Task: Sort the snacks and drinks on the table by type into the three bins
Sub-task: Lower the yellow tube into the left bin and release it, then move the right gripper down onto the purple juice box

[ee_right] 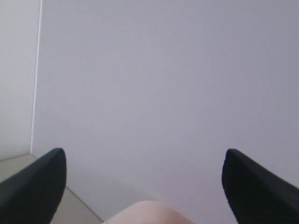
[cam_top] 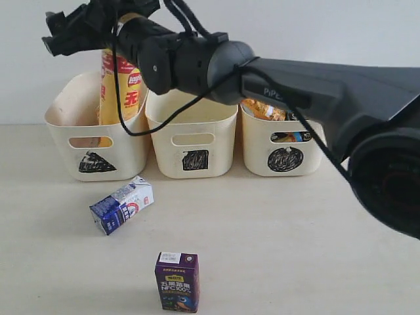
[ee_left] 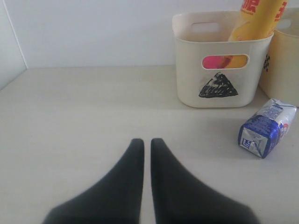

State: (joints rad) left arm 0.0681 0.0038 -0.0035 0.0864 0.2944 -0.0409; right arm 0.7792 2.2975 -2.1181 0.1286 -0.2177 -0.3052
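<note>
Right claw (ee_right: 142, 158) spread, empty, over yellow-orange tube (cam_top: 125, 88) standing in triangle bin (cam_top: 65, 141). Lift straight up before swinging away, or tube may tip. Left claw (ee_left: 146, 147) pressed together; milk carton (cam_top: 122, 204), juice box (cam_top: 177, 281) wait on counter (cam_top: 295, 249).

Table (cam_top: 315, 243): bins (cam_top: 191, 146), milk box (cam_top: 122, 205), juice box (cam_top: 177, 281)

I am facing a plain, pale grey-white painted wall (ee_right: 163, 70) that is filling the whole background. A thin vertical corner seam (ee_right: 37, 74) is running down it, where a narrower side wall (ee_right: 17, 70) is meeting it.
</note>
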